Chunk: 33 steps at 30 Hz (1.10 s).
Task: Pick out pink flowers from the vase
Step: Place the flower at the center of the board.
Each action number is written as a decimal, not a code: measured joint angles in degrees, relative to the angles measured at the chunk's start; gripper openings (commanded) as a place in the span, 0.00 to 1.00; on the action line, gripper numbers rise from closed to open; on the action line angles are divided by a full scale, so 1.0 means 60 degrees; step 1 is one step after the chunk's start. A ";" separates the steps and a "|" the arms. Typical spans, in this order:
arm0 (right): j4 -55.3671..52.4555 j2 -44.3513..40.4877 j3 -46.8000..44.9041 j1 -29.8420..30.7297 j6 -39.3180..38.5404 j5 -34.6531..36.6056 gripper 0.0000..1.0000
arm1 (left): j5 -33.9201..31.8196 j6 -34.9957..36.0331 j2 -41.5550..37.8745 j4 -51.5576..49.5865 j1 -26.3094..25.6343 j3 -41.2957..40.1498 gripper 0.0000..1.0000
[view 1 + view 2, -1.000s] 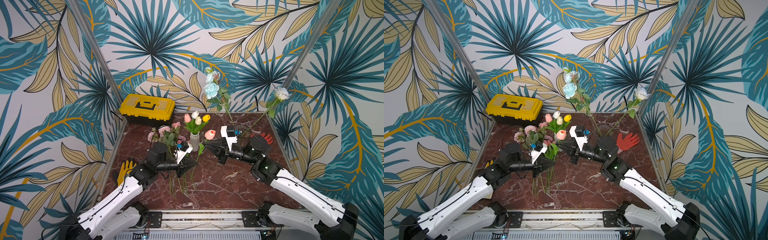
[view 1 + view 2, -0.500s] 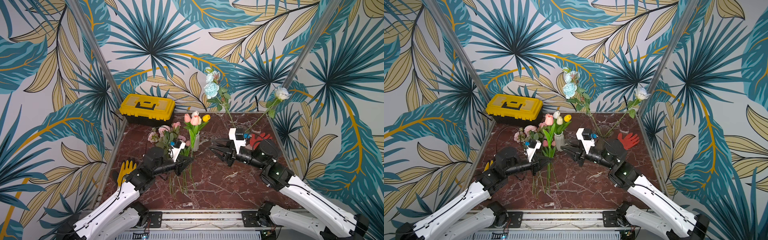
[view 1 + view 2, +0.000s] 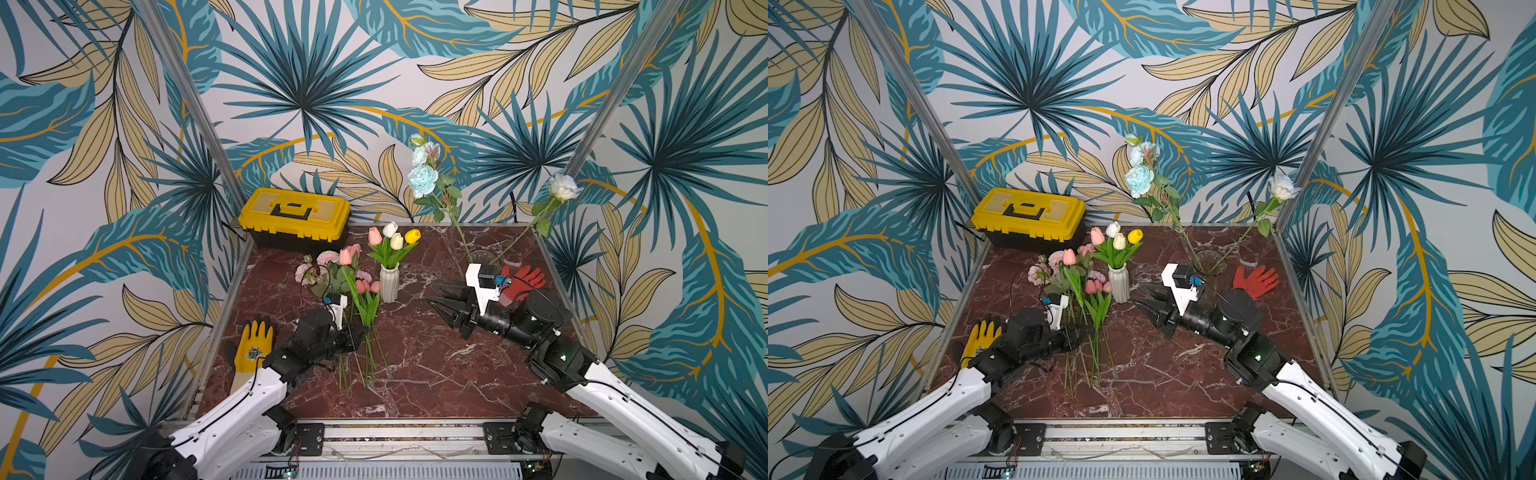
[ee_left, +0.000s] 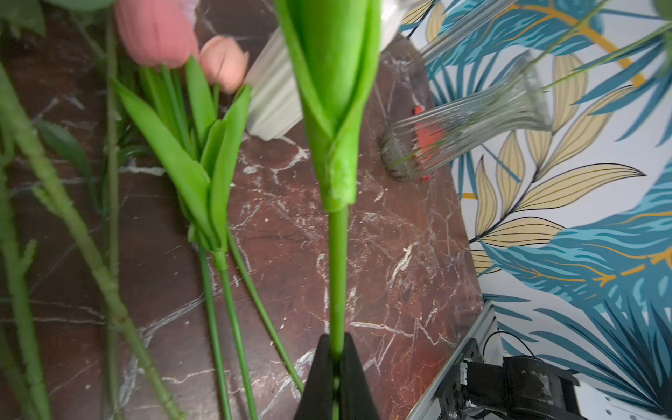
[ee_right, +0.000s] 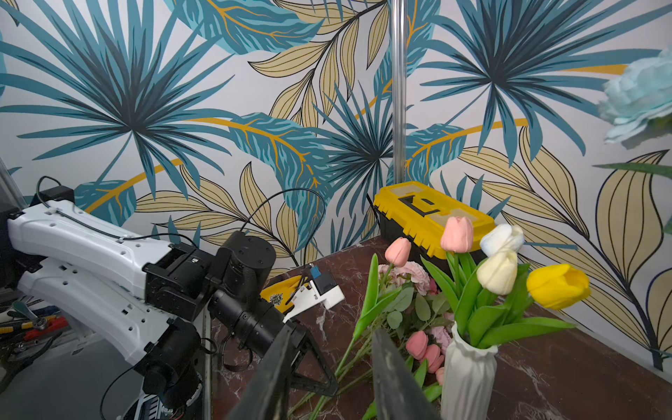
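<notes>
You see your left gripper [image 3: 360, 331] pinching a pink tulip [image 3: 345, 256] by its stem, left of the vase [image 3: 389, 284]; your right gripper [image 3: 433, 292] hangs parted, right of it.

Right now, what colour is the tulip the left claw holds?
Pink. The tulip shows best in the right wrist view; the left gripper pinches its green stem.

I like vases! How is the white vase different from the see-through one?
The white vase is solid, hiding its stems; the glass vase is clear, so stems show through. The white vase holds short tulips in pink, white and yellow; the glass vase holds tall pale blue and white roses leaning apart. Both are ribbed and stand upright on the marble table.
</notes>
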 measured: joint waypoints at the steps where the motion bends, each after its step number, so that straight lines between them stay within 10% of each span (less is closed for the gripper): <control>1: 0.0040 -0.0011 -0.0047 0.0000 0.0073 0.0000 0.38 | 0.0182 0.0026 0.0382 -0.0004 0.0109 0.0007 0.00; 10: 0.0036 -0.0277 -0.0342 0.0007 0.0346 0.0331 0.38 | 0.1942 0.0408 0.3486 -0.0299 0.0390 0.0743 0.00; 33: 0.0047 -0.0248 -0.0554 0.0015 0.0783 0.0772 0.39 | 0.2047 0.0696 0.4586 -0.0510 0.0390 0.1534 0.23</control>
